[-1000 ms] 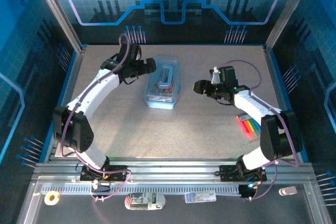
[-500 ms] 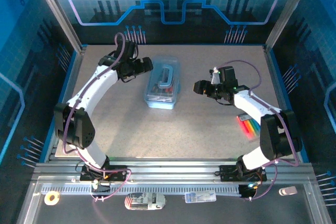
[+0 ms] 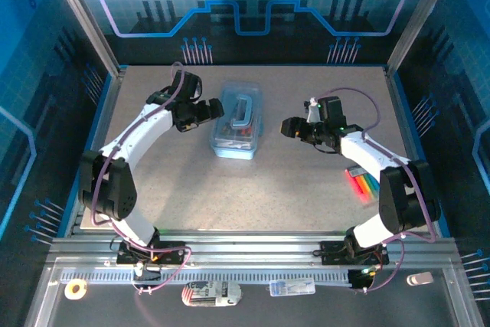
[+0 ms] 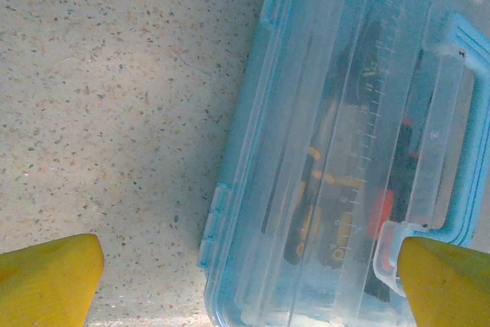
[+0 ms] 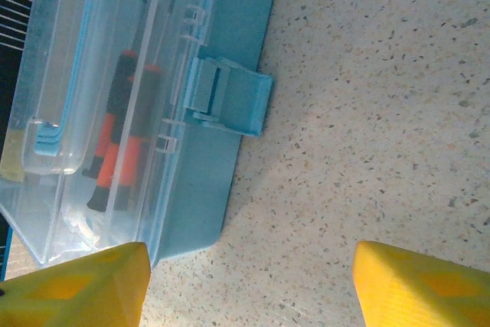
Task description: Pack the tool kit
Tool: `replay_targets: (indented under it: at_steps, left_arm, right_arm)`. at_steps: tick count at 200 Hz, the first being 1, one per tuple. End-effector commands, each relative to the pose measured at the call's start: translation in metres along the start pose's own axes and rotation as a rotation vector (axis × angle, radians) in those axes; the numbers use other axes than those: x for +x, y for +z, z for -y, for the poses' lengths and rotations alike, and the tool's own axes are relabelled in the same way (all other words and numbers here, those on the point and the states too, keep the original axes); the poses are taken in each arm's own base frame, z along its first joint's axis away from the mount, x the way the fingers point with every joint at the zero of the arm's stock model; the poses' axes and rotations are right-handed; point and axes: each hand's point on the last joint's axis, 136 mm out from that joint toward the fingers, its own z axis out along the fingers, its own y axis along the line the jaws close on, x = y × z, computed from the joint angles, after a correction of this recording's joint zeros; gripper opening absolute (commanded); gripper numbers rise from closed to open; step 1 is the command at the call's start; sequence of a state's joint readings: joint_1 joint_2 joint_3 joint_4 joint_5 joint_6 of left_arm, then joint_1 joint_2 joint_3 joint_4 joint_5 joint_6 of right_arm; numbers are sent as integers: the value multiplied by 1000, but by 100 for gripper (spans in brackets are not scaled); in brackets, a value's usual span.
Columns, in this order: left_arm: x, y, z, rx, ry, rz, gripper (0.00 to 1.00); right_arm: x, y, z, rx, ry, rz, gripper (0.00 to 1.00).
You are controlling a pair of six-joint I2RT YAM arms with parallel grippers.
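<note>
**Toolbox mid-table, both claws released**

Left arm [image 3: 145, 132] comes in from the left side. Left claw [image 3: 214, 109] sits just beside the left long edge of the toolbox [image 3: 237, 134]. In the left wrist view, the yellow fingertips [image 4: 46, 277] are at the two bottom corners, spread wide, nothing gripped. One is over bare table [image 4: 92, 112], the other over the handle side of the box. Cannot tell whether that one touches plastic.

Toolbox is a pale-blue see-through case, flat on the table. It's roughly centre, a bit toward the back, long axis running near to far. Clear lid [image 4: 344, 74] is down, with the blue handle [image 4: 475, 128] lying on top. Through the lid are dark tools with orange and red parts. Screwdrivers [image 5: 115, 135] with black-and-red grips lie side by side along the box's length. Latch [image 5: 230, 97] on the right side wall sticks out over the table; cannot tell if it's clipped.

Right claw [image 3: 285, 126] is near the box's right side, apart from it, pointing at it. In the right wrist view, both yellow fingertips [image 5: 76, 289] are spread with bare speckled table between them, nothing held. A corner of the box is just beside one fingertip. Right arm [image 3: 367, 155] bends back toward its base at the near edge.

Farther right, by the right arm's elbow, a small pack of coloured sticks [image 3: 363, 182] lies on the table, well apart from the box.
</note>
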State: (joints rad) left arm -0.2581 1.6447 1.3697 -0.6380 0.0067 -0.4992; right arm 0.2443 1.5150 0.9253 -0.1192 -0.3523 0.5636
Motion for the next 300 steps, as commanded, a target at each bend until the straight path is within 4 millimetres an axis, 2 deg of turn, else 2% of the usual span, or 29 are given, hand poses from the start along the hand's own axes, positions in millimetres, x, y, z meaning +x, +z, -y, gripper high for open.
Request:
replay_targets:
  at_steps: [1,56,80,139,195,233,276,300]
  left_arm:
    - [0,-8,5,42,6,4,99]
    - [-12,-7,9,11,56,-2,99]
    - [-16,-2,21,50,76,-25,99]
    - [-23,29,52,101,149,-110,99]
    - [-3,62,60,55,224,-188,99]
    - [7,76,43,-1,225,-208,99]
    - [19,86,24,-28,201,-233,85]
    - [25,89,9,-56,189,-248,80]
  right_arm:
    - [7,6,-7,-24,-22,-30,71]
    - [14,15,-4,-13,-38,-52,77]
    - [16,16,-3,-15,-45,-67,79]
    - [13,14,-6,-35,-45,-75,80]
    - [15,19,-5,-36,-40,-89,81]
    - [16,23,-2,-37,-32,-96,81]
    - [14,37,-8,-110,10,-104,81]
    - [7,47,-20,-206,44,-95,81]
